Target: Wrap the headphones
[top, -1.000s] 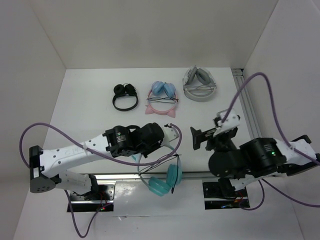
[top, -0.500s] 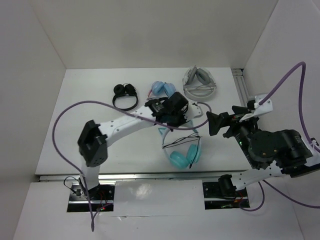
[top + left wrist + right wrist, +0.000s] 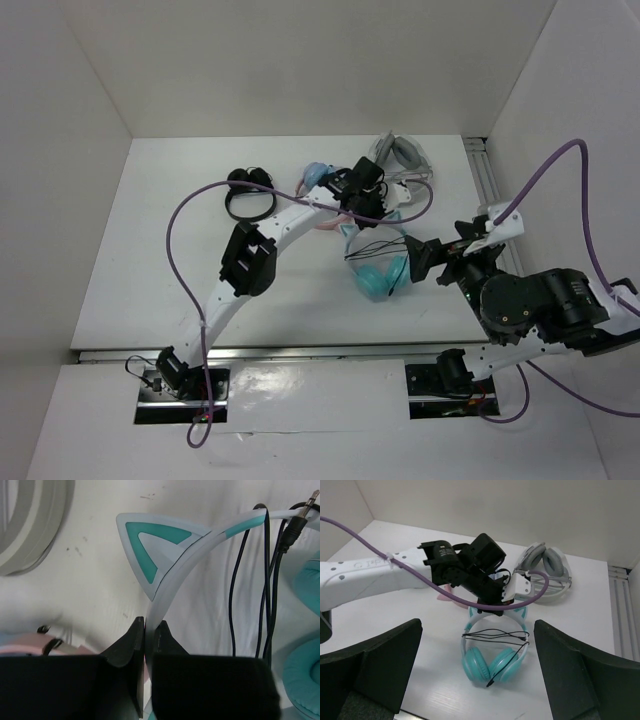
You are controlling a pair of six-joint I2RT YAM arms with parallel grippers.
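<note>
- Over the last second the left arm has swung from the near edge of the surface (image 3: 180,220) to full reach. It has carried the headphones (image 3: 378,275) from beside the arm bases out to the middle-right.
- The headphones now lie flat with the ear cups toward the robot. The cat-ear top points back, just beside the grey pair (image 3: 400,160) and the pink-banded pair (image 3: 318,178).
- The left gripper (image 3: 148,630) has not let go. Its jaws are pinched narrow on the pale headband (image 3: 170,575), just below one teal ear.
- The right gripper (image 3: 418,258) has barely moved. It now faces the ear cups from high above, its jaws spread wide and empty.
- The black cable (image 3: 495,632) runs in several strands across the span between the band's two sides. Its plug (image 3: 300,517) lies loose by the band.
- My reading is that the carry is finished and the left arm is now anchoring the band. The right arm seems placed to take the loose cable end, so the winding itself looks only part done.
</note>
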